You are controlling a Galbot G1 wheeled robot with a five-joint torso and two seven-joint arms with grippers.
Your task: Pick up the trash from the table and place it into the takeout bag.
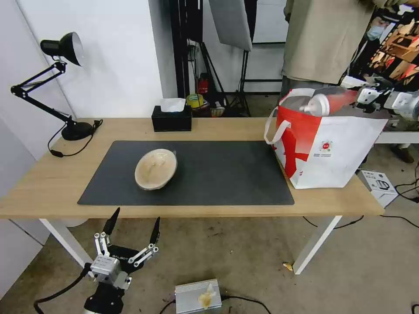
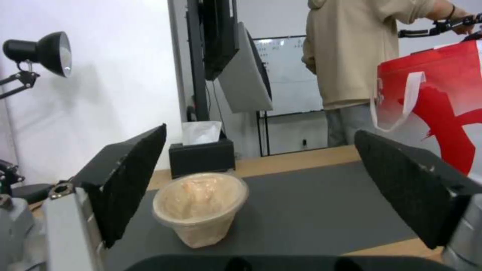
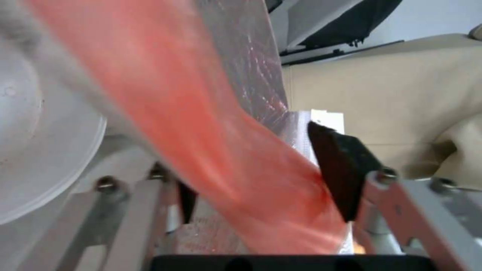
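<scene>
Right gripper (image 1: 354,98) releases red cup with white lid (image 1: 329,102), tilted over white-and-red fabric takeout bag (image 1: 325,150); cup blurred. Left gripper (image 1: 132,229) spread wide below table edge; tan oval bowl (image 1: 156,168) ahead on dark grey mat (image 1: 227,174).

One tan oval bowl (image 1: 156,168) sits on the single dark mat (image 1: 218,174) of one light-wood table (image 1: 52,183), in line with the gap between the left gripper's (image 1: 132,226) two spread jaws. One red cup (image 1: 331,101) with one white lid is being released from between the right gripper's (image 1: 358,97) two jaws, above one takeout bag (image 1: 331,152). One black tissue box (image 1: 171,118) and one desk lamp (image 1: 65,48) stand farther back.
</scene>
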